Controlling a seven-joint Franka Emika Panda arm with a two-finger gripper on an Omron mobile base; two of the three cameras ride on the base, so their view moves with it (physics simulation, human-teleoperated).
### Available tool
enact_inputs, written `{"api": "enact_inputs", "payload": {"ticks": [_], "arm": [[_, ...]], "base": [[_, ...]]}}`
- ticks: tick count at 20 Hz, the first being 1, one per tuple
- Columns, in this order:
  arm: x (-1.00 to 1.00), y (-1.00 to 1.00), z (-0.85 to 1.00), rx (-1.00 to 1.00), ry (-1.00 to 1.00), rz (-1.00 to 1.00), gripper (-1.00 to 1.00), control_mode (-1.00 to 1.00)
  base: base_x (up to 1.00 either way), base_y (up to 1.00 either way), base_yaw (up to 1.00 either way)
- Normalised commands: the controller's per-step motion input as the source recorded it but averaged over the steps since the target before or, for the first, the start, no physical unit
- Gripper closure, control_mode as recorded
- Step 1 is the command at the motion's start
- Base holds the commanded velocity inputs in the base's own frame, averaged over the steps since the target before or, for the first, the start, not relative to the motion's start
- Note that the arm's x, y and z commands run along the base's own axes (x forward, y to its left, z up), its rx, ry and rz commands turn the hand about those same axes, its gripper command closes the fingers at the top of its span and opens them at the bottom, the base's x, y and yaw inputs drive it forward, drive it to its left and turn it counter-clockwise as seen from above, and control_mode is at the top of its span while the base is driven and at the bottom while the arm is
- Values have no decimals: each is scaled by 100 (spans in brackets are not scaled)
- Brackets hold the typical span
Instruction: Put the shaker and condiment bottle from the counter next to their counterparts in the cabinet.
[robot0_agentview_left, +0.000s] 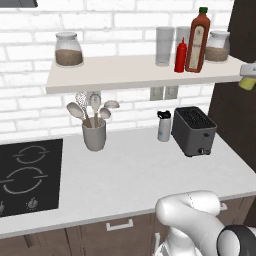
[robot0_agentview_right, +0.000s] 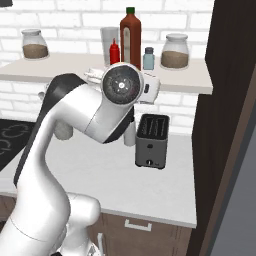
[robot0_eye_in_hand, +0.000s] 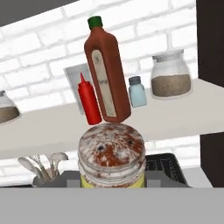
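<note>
The shaker sits clamped in the closed gripper, just below the cabinet edge. Risk: on insertion it may strike the condiment bottle or tall sauce bottle, toppling both.

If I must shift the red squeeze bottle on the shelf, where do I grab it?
Probably the red squeeze bottle at its narrow shoulder, coming level from the shelf's open front: it stands upright, tall sauce bottle crowding one side, glass behind.

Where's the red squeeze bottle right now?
On the shelf, the red squeeze bottle stands just left of the tall sauce bottle, by the glass.
</note>
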Motion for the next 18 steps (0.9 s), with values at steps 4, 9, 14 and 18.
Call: {"api": "enact_inputs", "payload": {"ticks": [4,9,14,18], "arm": [[28,0,0,-10,0,15,100,-100],[24,4,-8,-16,3,19,100,-100],[21,0,-2,-8,0,4,100,-100],[21,0,7,-2,0,0,100,-100]], "base": [[0,0,0],[0,0,0],[0,0,0],[0,0,0]]}}
